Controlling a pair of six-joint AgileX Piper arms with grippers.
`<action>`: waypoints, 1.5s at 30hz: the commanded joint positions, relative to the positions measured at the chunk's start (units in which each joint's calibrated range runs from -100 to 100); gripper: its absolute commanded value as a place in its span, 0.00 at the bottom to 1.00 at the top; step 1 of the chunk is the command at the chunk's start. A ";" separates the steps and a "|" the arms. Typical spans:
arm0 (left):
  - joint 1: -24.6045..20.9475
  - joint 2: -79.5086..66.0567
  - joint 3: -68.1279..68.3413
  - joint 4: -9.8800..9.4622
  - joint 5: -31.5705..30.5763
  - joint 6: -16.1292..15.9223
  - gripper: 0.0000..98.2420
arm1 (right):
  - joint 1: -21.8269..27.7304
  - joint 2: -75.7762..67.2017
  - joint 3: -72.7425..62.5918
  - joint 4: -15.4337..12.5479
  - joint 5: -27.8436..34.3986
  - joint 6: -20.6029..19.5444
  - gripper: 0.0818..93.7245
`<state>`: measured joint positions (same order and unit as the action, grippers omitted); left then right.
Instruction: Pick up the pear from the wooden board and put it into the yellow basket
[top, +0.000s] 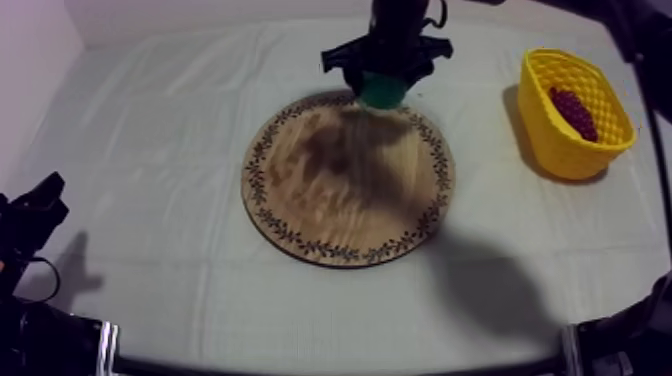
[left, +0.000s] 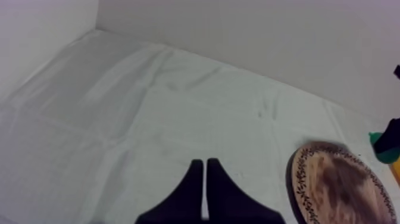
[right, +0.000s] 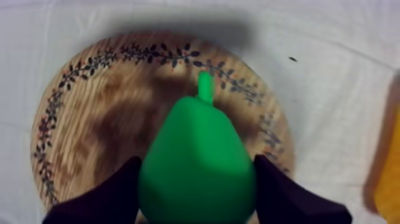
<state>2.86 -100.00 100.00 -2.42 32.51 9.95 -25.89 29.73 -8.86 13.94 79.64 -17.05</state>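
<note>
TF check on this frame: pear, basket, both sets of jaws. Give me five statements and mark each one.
1. The right gripper has its jaws shut on the pear. True.
2. The pear sits inside the yellow basket. False: the right gripper holds it at the far rim of the wooden board.
3. The yellow basket is empty. False: a bunch of grapes lies in it.
4. The left gripper has its jaws together with nothing between them. True.
5. In the top view the basket stands to the right of the board, apart from it. True.
</note>
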 joint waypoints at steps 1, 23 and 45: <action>0.00 0.00 0.00 0.00 -0.01 -0.01 0.00 | 0.36 -6.01 3.38 0.47 -0.11 0.62 0.37; 0.00 0.00 0.00 0.00 -0.01 -0.01 0.00 | 15.53 -28.25 20.71 6.63 -6.32 10.21 0.37; 0.00 0.00 0.00 0.00 -0.01 -0.01 0.00 | 31.26 -30.30 38.30 3.01 -24.14 17.24 0.35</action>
<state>2.86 -100.00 100.00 -2.42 32.51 9.95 5.03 -0.80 28.09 17.29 56.84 0.00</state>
